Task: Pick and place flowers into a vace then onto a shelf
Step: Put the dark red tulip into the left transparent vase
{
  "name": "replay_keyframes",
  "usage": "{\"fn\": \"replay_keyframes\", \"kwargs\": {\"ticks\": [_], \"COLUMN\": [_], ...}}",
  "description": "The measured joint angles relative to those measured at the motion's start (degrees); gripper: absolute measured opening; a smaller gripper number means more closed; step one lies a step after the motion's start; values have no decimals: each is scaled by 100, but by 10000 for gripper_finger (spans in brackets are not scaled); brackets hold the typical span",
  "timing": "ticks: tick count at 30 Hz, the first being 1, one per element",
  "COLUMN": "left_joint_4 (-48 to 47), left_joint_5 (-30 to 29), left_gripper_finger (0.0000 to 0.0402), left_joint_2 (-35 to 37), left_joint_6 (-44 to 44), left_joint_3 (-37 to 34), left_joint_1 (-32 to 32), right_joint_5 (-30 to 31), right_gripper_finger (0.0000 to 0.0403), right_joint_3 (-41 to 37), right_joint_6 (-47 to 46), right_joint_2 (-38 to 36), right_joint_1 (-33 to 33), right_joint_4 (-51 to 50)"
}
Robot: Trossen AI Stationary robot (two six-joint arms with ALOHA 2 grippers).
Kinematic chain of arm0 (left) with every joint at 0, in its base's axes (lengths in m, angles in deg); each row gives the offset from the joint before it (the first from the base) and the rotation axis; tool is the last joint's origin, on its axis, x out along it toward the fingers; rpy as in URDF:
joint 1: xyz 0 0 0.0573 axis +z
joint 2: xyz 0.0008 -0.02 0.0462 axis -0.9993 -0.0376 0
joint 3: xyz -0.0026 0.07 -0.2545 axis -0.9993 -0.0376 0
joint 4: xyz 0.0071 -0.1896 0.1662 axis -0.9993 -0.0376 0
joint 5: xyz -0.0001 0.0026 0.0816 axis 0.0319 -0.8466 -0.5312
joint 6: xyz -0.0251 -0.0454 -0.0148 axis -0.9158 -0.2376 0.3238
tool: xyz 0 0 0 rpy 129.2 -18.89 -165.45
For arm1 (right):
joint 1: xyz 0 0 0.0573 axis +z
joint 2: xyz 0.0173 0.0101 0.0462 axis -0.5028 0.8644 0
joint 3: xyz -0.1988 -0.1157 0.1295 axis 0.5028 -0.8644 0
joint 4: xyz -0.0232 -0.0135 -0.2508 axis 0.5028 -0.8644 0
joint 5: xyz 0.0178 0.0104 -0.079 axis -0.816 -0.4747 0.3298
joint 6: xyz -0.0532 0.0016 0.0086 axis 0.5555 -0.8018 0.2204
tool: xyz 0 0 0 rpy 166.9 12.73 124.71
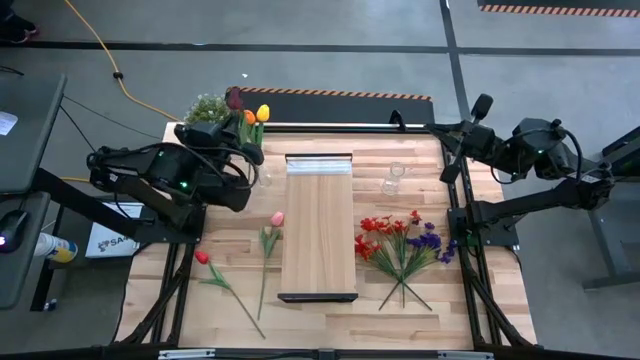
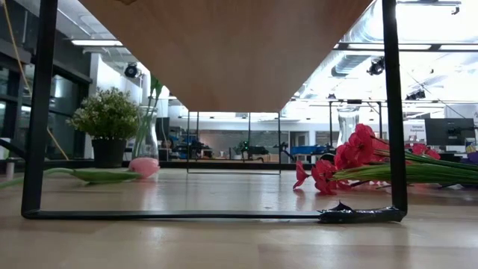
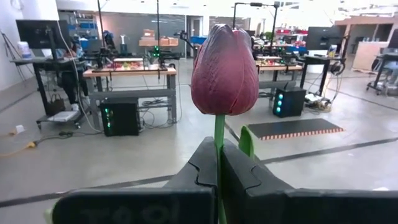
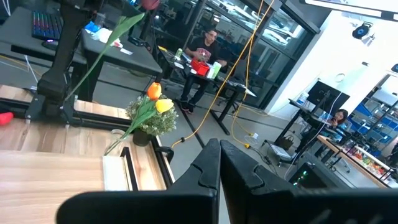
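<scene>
gripping a dark red tulip [image 3: 224, 70] stem between left jaws.

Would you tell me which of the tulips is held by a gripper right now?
The dark red tulip, its stem pinched in the left gripper; the others stand in the vase or lie on the table.

bushy potted plant [image 1: 207, 107], seated person [image 4: 204, 46], orange cable [image 1: 96, 45]

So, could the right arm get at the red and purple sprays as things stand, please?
Probably yes: the sprays lie in the open on the right arm's side of the shelf, nothing on top, though the right gripper is shut.
</scene>
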Motion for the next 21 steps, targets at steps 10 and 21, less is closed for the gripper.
{"fn": "replay_keyframes", "kwargs": {"ticks": [10, 21], "left_joint_4": [839, 2404], "left_joint_5": [-9, -24], "left_gripper_finger": [33, 33], "left_joint_2": [0, 4], "left_joint_6": [2682, 5973], "left_joint_3": [1270, 2190], "left_joint_1": [0, 0], "right_joint_5": [0, 0], "right_gripper_finger": [0, 0], "right_joint_3": [0, 0], "right_joint_6": [2, 2], "right_joint_2": [0, 1], "right_joint_1": [0, 0], "right_joint_4": [2, 2]}}
